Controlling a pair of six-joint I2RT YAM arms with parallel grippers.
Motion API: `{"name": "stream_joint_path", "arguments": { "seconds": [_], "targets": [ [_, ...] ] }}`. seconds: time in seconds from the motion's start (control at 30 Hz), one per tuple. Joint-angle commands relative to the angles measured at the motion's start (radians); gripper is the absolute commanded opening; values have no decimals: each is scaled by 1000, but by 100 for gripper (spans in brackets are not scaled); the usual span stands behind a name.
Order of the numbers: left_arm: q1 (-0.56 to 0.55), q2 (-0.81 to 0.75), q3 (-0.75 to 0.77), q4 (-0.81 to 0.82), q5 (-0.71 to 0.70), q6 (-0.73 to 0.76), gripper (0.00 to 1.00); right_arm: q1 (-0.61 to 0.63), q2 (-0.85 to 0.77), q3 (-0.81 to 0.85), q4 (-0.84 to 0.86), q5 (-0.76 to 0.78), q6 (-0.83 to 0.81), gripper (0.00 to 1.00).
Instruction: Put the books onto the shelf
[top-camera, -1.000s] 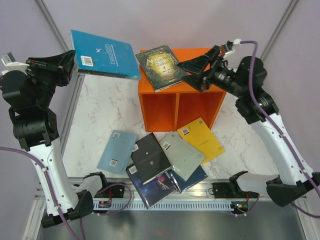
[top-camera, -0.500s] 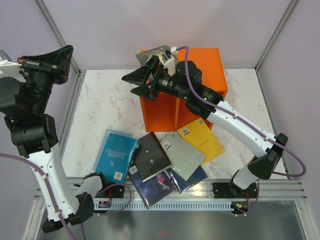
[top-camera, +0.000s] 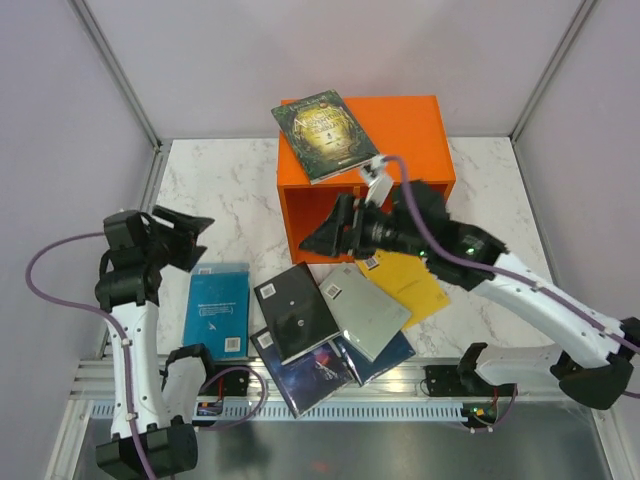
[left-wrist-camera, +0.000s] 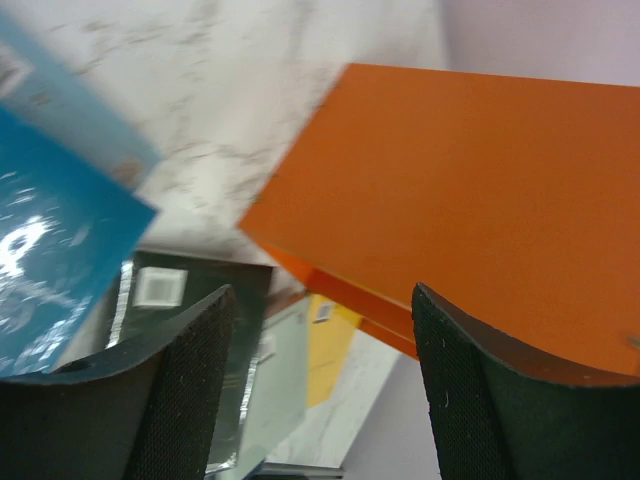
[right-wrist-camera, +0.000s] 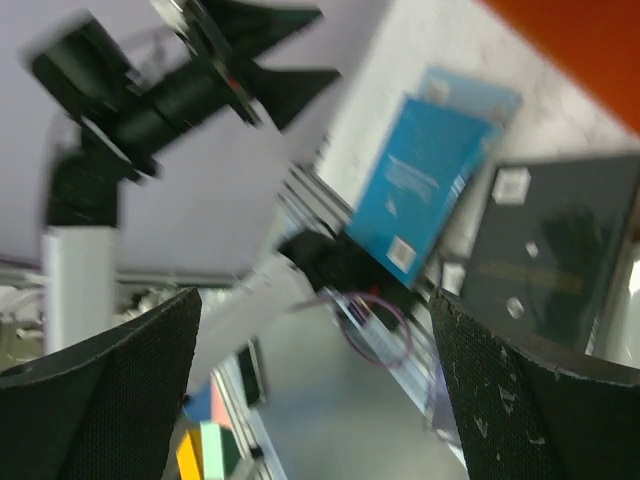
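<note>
White marble tabletop (top-camera: 230, 190) lay between pale purple walls, with the orange shelf (top-camera: 400, 125) standing at the far middle, its two cubbies facing the arms. One dark green book (top-camera: 325, 135) lay flat on the shelf's roof at the left corner, overhanging the edge. No other book was on the shelf; the rest lay on the table in front of it. A teal book (top-camera: 218, 312) lay furthest left, on top of a light blue book (top-camera: 228, 268) that showed only as a strip at its far edge. Just right of it, a black book (top-camera: 295, 312), a grey-green book (top-camera: 365, 312) and a yellow book (top-camera: 418, 288) fanned out and overlapped, with a dark space-patterned book (top-camera: 310, 372) partly under them at the near side.

The left gripper (top-camera: 200, 237) hung above the table left of the teal book, its fingers (left-wrist-camera: 190, 380) spread apart and holding nothing. The right gripper (top-camera: 318, 240) hovered high before the shelf's left cubby, over the pile, its jaws wide apart and empty
</note>
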Motion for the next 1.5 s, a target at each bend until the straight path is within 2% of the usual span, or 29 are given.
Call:
{"name": "stream_joint_path", "arguments": {
  "seconds": [0.0,0.03,0.2,0.3,0.37,0.53,0.67,0.7,0.83,0.9,1.07,1.27,1.37,1.43,1.47],
  "targets": [
    [-1,-36,-107,-111,-145,96,75,105,103,-158,-55,-2,-67,98],
    [-3,-21,-129,-109,-152,103,74,138,135,-184,-44,30,-68,98],
    [-18,34,-224,-77,-78,137,66,134,164,-293,-56,142,-54,98],
    [-69,50,-261,-62,-38,143,64,82,169,-368,-66,173,-64,98],
    [-145,47,-273,-54,-21,142,62,22,181,-415,-53,173,-76,98],
    [-368,-19,-354,-11,-32,48,61,-50,248,-489,111,94,-125,98],
    [-399,-78,-511,33,14,16,60,-48,288,-546,279,-29,-73,98],
    [-400,-103,-532,35,19,20,60,-48,288,-587,365,-79,-55,98],
    [-400,-136,-620,35,22,17,60,-45,281,-676,534,-161,22,98],
    [-403,-122,-644,46,20,4,59,-44,290,-719,608,-190,53,98],
    [-439,43,-643,96,-15,-6,54,-12,319,-785,773,-270,122,98],
    [-558,166,-651,216,-46,-85,53,67,467,-822,908,-291,172,97],
    [-595,188,-658,263,-35,-107,52,77,514,-883,1078,-310,246,90],
    [-598,176,-663,268,-33,-108,52,76,520,-886,1086,-310,259,87],
    [-598,163,-669,270,-30,-113,52,76,517,-882,1085,-312,255,83]
  ]
}}
